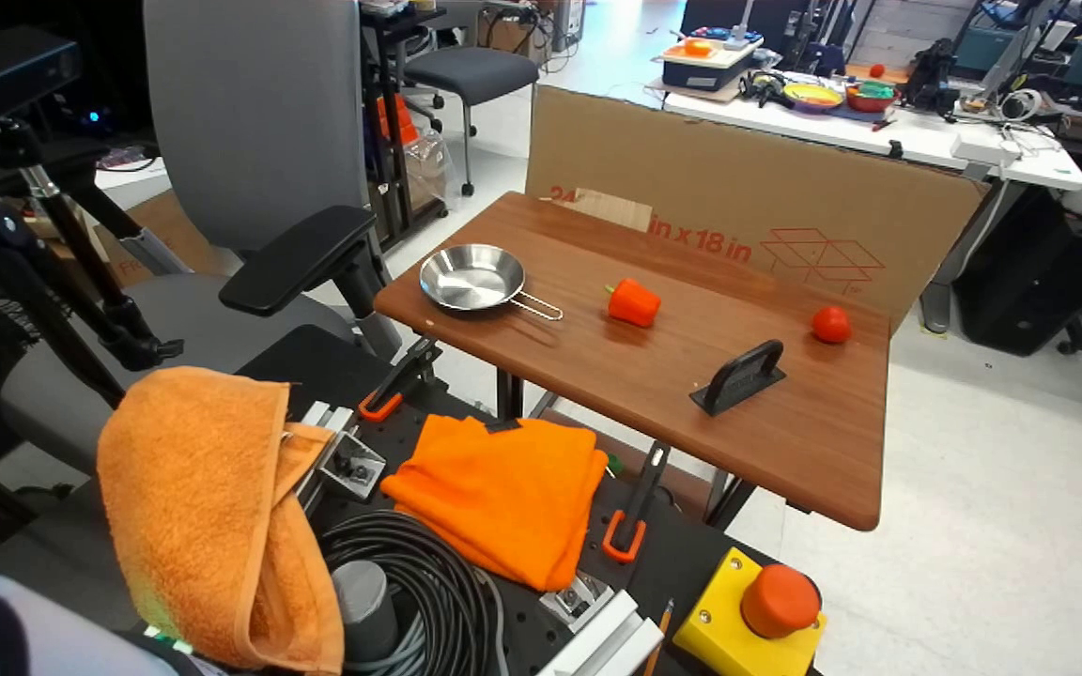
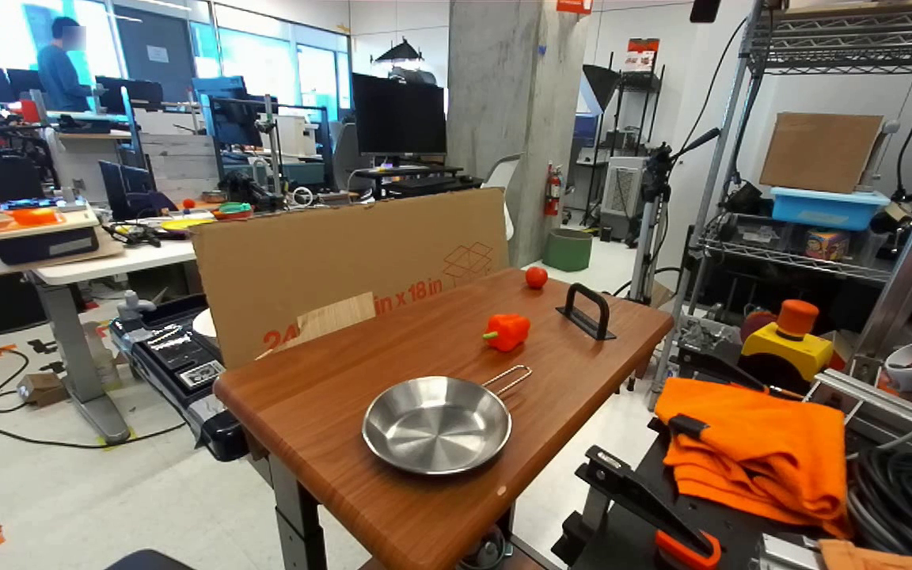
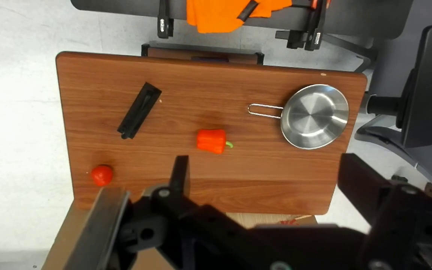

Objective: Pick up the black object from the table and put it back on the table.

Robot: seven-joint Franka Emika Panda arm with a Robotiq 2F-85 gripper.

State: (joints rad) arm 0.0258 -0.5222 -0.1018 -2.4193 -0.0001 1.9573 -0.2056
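Brown wood-grain bench (image 3: 201, 80) lies well below, and over it hangs the hand (image 3: 264, 159), jaws spread wide, nothing in its grasp! Our target, the black arched handle (image 3: 140, 110), stands on its flat base, out ahead and left of the hand in the wrist view, past the orange-red bell pepper (image 3: 211, 141). Reads like the approach, pick-up not yet made: next, across, a turn to straddle its bar squarely, then straight down.
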